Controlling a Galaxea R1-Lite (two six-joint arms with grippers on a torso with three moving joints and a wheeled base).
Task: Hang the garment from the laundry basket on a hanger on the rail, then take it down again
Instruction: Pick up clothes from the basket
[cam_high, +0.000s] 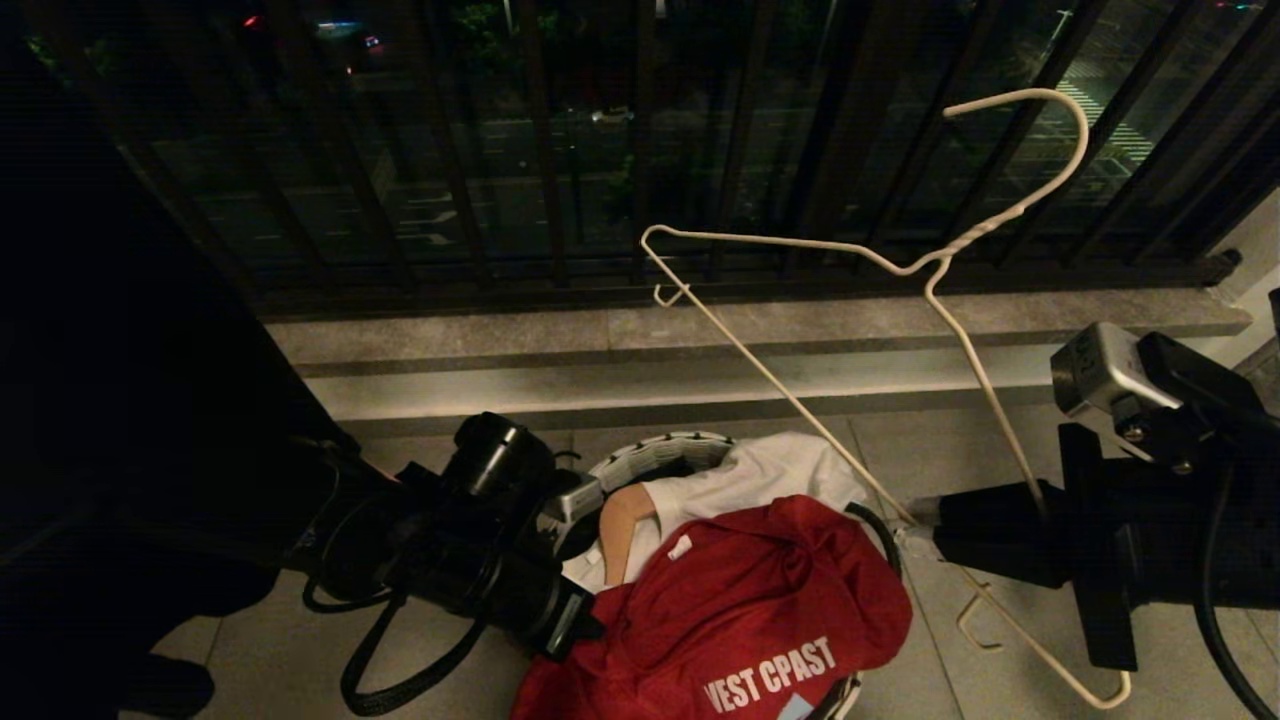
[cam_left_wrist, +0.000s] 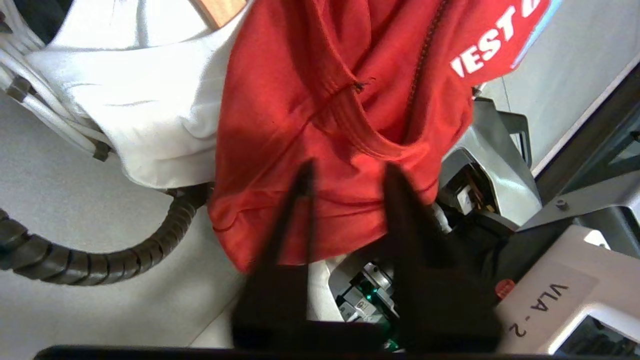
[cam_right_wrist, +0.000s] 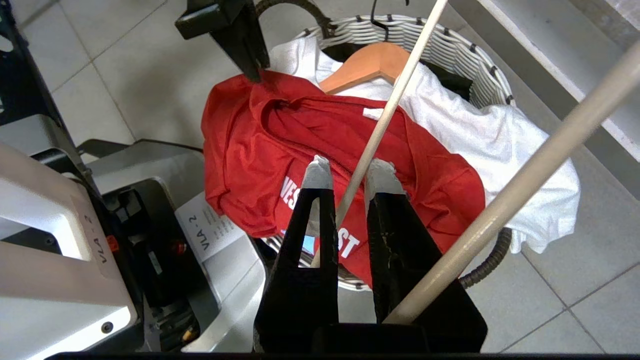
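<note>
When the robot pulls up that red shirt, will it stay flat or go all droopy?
Probably droopy: the red shirt already lies crumpled in folds over the basket, so it should sag from wherever it is pinched. It looks light, being thin cloth. It might drag the white cloth beneath it, since they overlap.

Three downward views sharing basket (cam_high: 660, 452)

Red garment (cam_high: 760, 600) with white lettering lies crumpled over the laundry basket (cam_high: 655, 455), a white woven one, its edge right at the left gripper (cam_left_wrist: 345, 175) tips. White wire hanger (cam_high: 930, 270) is held tilted in the right gripper (cam_right_wrist: 348, 175), above the garment.
</note>
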